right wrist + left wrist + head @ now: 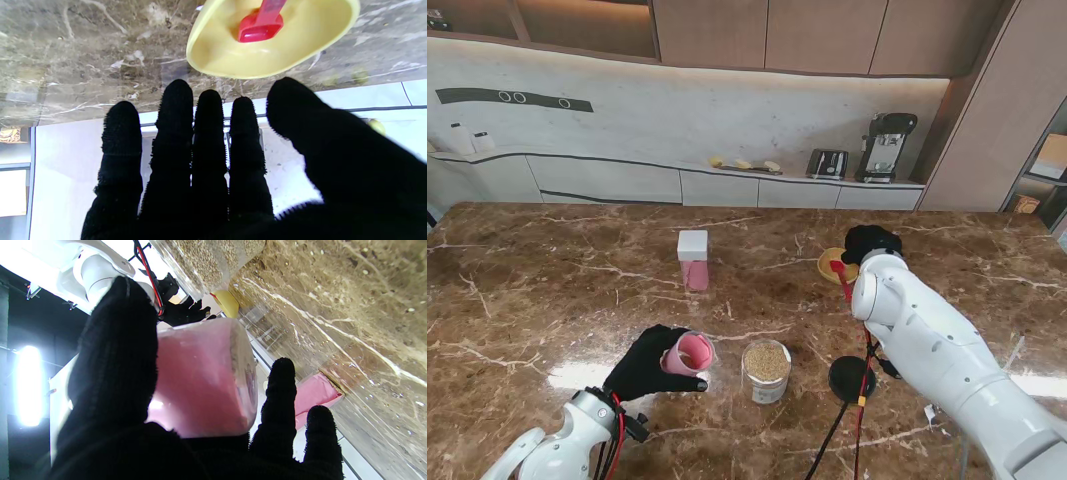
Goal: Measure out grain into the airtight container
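My left hand (647,366) is shut on a pink cup (688,354), tipped with its mouth toward the clear jar (767,372) of grain just to its right. In the left wrist view the pink cup (203,380) fills the palm, and the grain jar (213,263) stands close by. My right hand (871,243) is open, hovering beside a yellow bowl (829,264) holding a red scoop (839,270). The right wrist view shows the yellow bowl (273,43) and red scoop (262,25) just past my spread fingers (176,133).
A pink container with a white lid (693,259) stands at the table's middle, farther from me. A black round lid (851,378) lies right of the jar, with cables running over it. Scattered grains dot the marble top (547,280).
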`<state>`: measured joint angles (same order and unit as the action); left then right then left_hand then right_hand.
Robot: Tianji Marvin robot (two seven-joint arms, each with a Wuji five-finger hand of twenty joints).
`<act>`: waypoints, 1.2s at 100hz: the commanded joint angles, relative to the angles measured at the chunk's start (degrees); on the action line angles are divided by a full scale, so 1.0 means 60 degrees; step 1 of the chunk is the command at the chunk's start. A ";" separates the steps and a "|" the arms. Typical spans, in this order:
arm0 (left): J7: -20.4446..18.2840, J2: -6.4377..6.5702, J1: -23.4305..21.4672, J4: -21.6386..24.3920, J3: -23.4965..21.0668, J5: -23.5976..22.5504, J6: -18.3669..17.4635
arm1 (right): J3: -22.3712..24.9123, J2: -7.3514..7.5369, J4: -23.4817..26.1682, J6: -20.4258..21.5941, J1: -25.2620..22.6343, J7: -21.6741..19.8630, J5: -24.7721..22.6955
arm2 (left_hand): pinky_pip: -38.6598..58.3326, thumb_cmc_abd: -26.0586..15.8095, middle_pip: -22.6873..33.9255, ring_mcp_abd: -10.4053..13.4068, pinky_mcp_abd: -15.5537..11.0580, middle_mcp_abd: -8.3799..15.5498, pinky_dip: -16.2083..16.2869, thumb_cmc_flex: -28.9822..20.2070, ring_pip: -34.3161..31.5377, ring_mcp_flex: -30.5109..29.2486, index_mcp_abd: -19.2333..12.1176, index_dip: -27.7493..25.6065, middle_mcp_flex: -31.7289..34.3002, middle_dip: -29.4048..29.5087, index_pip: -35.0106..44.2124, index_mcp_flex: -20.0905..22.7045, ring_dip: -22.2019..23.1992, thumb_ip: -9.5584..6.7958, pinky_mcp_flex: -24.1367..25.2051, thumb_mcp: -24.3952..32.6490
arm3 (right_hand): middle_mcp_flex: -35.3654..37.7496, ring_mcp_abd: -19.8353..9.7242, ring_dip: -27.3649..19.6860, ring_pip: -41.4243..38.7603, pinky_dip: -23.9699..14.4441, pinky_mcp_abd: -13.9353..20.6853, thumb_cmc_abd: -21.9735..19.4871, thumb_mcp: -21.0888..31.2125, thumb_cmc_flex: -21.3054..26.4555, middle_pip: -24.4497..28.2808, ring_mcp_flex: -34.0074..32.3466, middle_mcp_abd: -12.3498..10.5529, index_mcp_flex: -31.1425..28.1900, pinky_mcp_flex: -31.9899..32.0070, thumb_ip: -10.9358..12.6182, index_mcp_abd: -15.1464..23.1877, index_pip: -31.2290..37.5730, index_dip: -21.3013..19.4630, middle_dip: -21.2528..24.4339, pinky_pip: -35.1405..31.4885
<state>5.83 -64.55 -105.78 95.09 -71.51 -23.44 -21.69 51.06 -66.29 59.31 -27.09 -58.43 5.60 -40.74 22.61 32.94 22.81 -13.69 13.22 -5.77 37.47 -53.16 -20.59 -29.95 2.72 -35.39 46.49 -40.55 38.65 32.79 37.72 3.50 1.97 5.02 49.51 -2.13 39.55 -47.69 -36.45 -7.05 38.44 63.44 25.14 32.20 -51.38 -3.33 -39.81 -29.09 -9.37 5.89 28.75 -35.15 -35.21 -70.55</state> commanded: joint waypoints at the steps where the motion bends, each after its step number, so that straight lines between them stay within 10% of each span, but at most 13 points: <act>1: -0.0004 -0.0002 -0.0011 0.0003 0.0060 0.0016 -0.0003 | 0.0138 0.0126 0.0151 0.0042 -0.0168 -0.0150 -0.0044 | -0.0277 -0.1972 0.0143 0.0250 -0.0028 0.0274 0.0138 -0.0982 0.0222 0.0267 -0.2038 -0.0170 -0.0193 0.0065 0.1627 0.1761 -0.0047 0.0116 0.0066 0.1611 | -0.0373 0.0108 -0.0182 0.0304 0.0000 -0.0009 -0.0084 -0.0071 -0.0350 -0.0030 0.0394 -0.0063 0.0318 0.0369 0.0445 -0.0081 -0.0185 -0.0108 0.0163 0.0329; 29: 0.0150 -0.0036 0.0019 -0.0012 0.0131 -0.0001 -0.0027 | 0.1269 0.0293 0.1337 0.0454 -0.1306 -0.0100 -0.0474 | -0.0075 -0.1974 0.0135 0.0247 -0.0003 0.0282 0.0262 -0.0971 0.0208 0.0252 -0.2084 -0.0160 -0.0212 0.0098 0.1620 0.1753 -0.0044 0.0117 0.0033 0.1596 | -0.0947 0.0444 -0.2133 0.3469 0.0939 0.0285 -0.0378 -0.0775 -0.1063 -0.1504 0.1290 0.0179 0.0646 0.1267 0.0489 -0.0297 -0.0670 0.0108 0.1566 0.2352; 65: 0.0431 -0.0143 0.0117 -0.0182 0.0116 0.0298 -0.0141 | 0.2688 0.0341 0.3168 0.1065 -0.3090 0.0320 -0.0807 | -0.0372 -0.1613 0.0067 0.0374 0.0038 0.0368 0.0007 -0.0897 0.0404 0.0431 -0.2331 0.0541 -0.0396 0.1287 0.1553 0.2278 -0.0145 0.0128 0.0263 0.1454 | -0.1539 0.0560 -0.2445 0.4016 0.1142 0.0227 -0.0793 -0.1104 -0.1317 -0.1822 0.1842 0.0425 0.0812 0.1773 0.0591 -0.0445 -0.0799 0.0137 0.1870 0.2705; 84: 0.0390 -0.0251 0.0237 -0.0407 0.0070 0.1182 0.0197 | 0.3138 0.0254 0.3991 0.1324 -0.4044 0.0835 -0.0710 | -0.3614 -0.1412 -0.0445 0.0747 0.0422 0.0498 -0.2660 -0.0882 0.1524 0.1555 -0.2361 0.1735 -0.1009 0.2141 0.1583 0.2819 -0.1242 0.0041 0.0412 0.1228 | -0.1506 0.0611 -0.2430 0.4013 0.1124 0.0203 -0.0979 -0.1071 -0.1352 -0.1777 0.1950 0.0449 0.0771 0.1877 0.0669 -0.0437 -0.0812 0.0126 0.1839 0.2759; 107: -0.0049 -0.0238 0.0384 -0.0633 -0.0094 0.1760 0.0649 | 0.3462 0.0154 0.4767 0.1581 -0.5009 0.1290 -0.0479 | -0.4090 -0.1806 -0.0817 0.1443 -0.0292 0.0525 -0.5934 -0.1090 0.2262 0.3184 -0.2184 0.2557 -0.1908 0.2758 0.1186 0.3255 -0.1760 -0.0026 0.0218 0.0495 | -0.1391 0.0633 -0.2401 0.4011 0.1087 0.0116 -0.1030 -0.1065 -0.1353 -0.1761 0.2005 0.0462 0.0724 0.2014 0.0681 -0.0418 -0.0834 0.0116 0.1779 0.2856; 120: -0.0260 -0.0219 0.0486 -0.0717 -0.0160 0.1929 0.0885 | 0.3507 0.0139 0.4926 0.1633 -0.5280 0.1392 -0.0462 | -0.4081 -0.2092 -0.1050 0.1900 -0.0828 0.0696 -0.6222 -0.1024 0.2544 0.3995 -0.2170 0.2693 -0.2613 0.2913 0.0991 0.3209 -0.1878 -0.0005 0.0156 0.0315 | -0.1385 0.0641 -0.2386 0.4022 0.1064 0.0086 -0.1051 -0.1069 -0.1352 -0.1781 0.2048 0.0464 0.0730 0.2083 0.0686 -0.0415 -0.0853 0.0112 0.1751 0.2919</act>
<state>4.18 -66.05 -103.08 91.44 -72.38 -12.16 -17.05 72.13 -65.13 88.75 -17.29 -88.83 14.35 -43.70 0.16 34.10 17.99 -6.27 11.09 -3.94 1.34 -53.16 -6.96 -9.05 2.72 -20.51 33.25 -24.10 38.09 35.72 27.26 3.50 3.38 2.26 41.34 0.89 26.71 -23.95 -30.80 -6.41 32.86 57.21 19.21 21.22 -41.35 -0.87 -35.99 -17.56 -8.22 3.31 24.81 -34.43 -24.58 -54.26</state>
